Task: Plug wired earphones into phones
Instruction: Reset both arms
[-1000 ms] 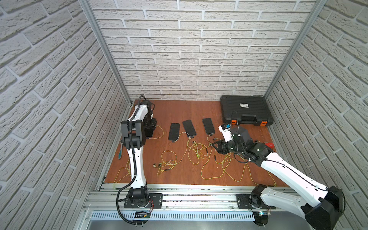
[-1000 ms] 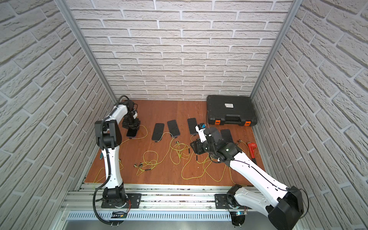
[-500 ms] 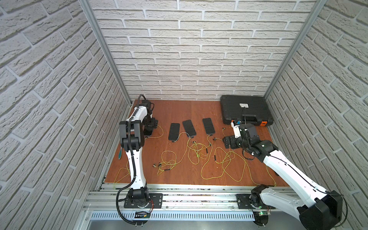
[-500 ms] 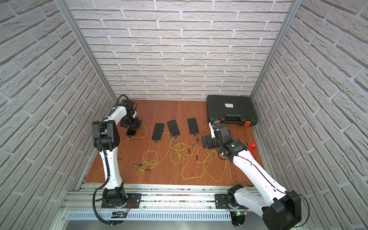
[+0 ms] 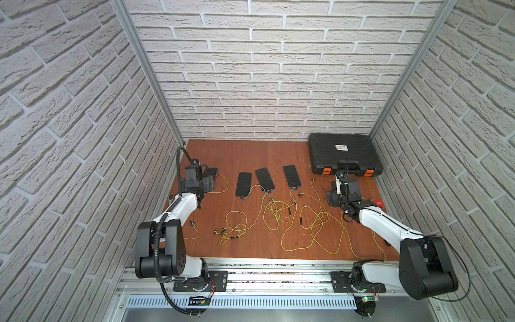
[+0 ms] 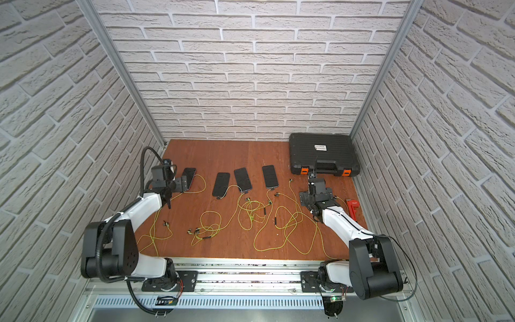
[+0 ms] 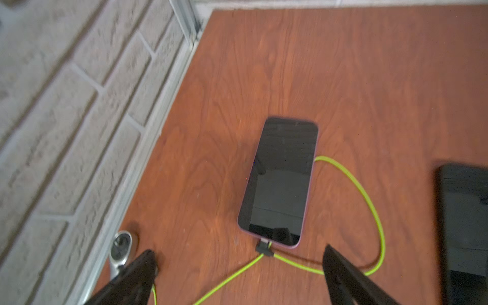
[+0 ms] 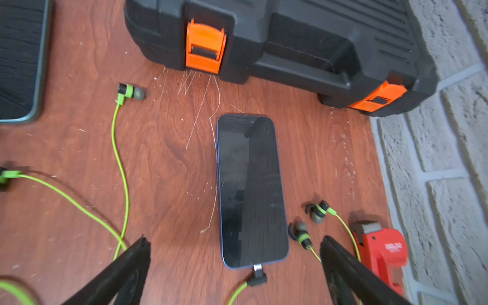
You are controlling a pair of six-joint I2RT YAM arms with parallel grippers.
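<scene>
Both tools stand wide and empty: the left tool (image 7: 237,280) hovers just short of the leftmost phone (image 7: 278,182), the right tool (image 8: 235,274) just short of the rightmost phone (image 8: 250,190), which lies near the black case (image 8: 290,47) with orange latches. Each of these two phones lies flat and face up on the desk (image 7: 343,79) with a small dark plug seated in its near end, the left plug (image 7: 264,247) and the right plug (image 8: 257,274). In both top views the three middle phones (image 5: 264,179) also have cords running to their near ends, though whether those are fully home is too small to tell. The wired earphones (image 7: 356,184) look very light and limp, so a cord gives no push and would likely drag its neighbours if pulled. The stiff plug body is the place to pinch, across its flat sides. The phones are rigid and glossy and may slide on the smooth wood, so a push on a plug wants the far end braced. Loose earbuds (image 8: 299,233) and a red hand tool (image 8: 380,250) lie just beside the rightmost phone
</scene>
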